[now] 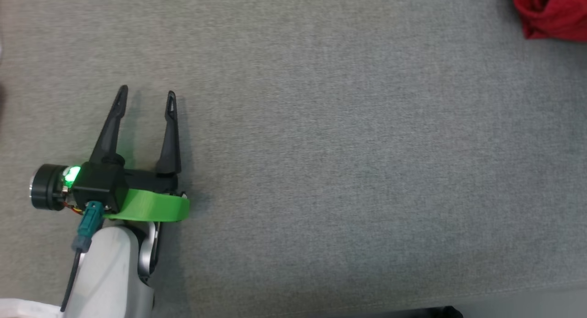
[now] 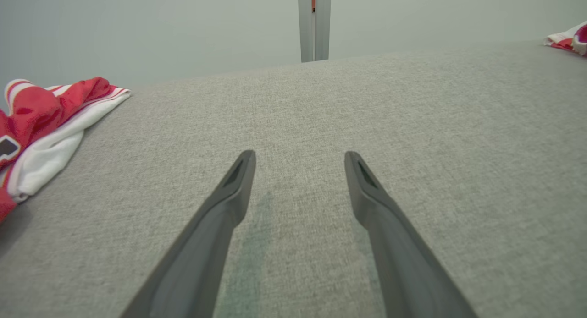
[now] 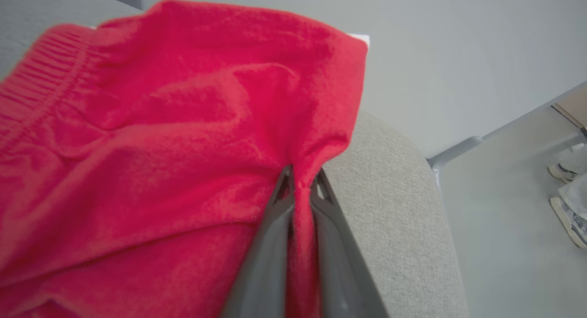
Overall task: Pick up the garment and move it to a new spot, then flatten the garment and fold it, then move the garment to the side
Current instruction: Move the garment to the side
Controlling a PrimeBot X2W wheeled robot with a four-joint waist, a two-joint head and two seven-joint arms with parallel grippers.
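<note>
The garment (image 3: 160, 139) is a red knit piece with a ribbed hem, bunched near the rounded corner of the grey fabric surface (image 3: 394, 194). My right gripper (image 3: 301, 178) is shut on a pinched fold of it. In the head view a red patch of the garment (image 1: 552, 11) lies at the top right corner. My left gripper (image 1: 146, 94) hovers open over bare grey fabric at the lower left, far from the garment; in its own wrist view the left gripper (image 2: 299, 160) has nothing between its fingers.
A red-and-white striped cloth (image 2: 43, 125) lies at the left edge of the left wrist view, and another red-and-white piece (image 2: 568, 36) at the far right. A grey post (image 2: 314, 24) stands behind the surface. A person's shoes (image 3: 566, 194) are on the floor.
</note>
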